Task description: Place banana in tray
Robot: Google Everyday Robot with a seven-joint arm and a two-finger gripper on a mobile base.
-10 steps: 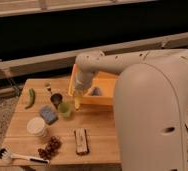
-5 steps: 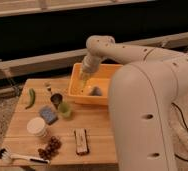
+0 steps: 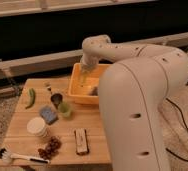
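The orange-yellow tray [image 3: 80, 98] stands at the back right of the wooden table. My gripper [image 3: 87, 75] reaches down from the white arm into the tray's back left part. A slim pale yellow banana [image 3: 85, 80] is below it, low inside the tray; the gripper is opening. A small dark object [image 3: 93, 91] lies on the tray floor just right of the gripper. My arm's large white body covers the tray's right side.
On the table [image 3: 94, 125] left of the tray are a green pepper-like vegetable [image 3: 31, 97], a dark cup [image 3: 56, 99], a green cup [image 3: 64, 109], a blue sponge [image 3: 49, 114] and a white round tub [image 3: 37, 126]. Near the front edge lie dark red grapes [image 3: 49, 147], a brown bar [image 3: 80, 140] and a white brush [image 3: 12, 156].
My gripper has carried the banana from in front of the tray's left side to over the tray, then on to its back left part.
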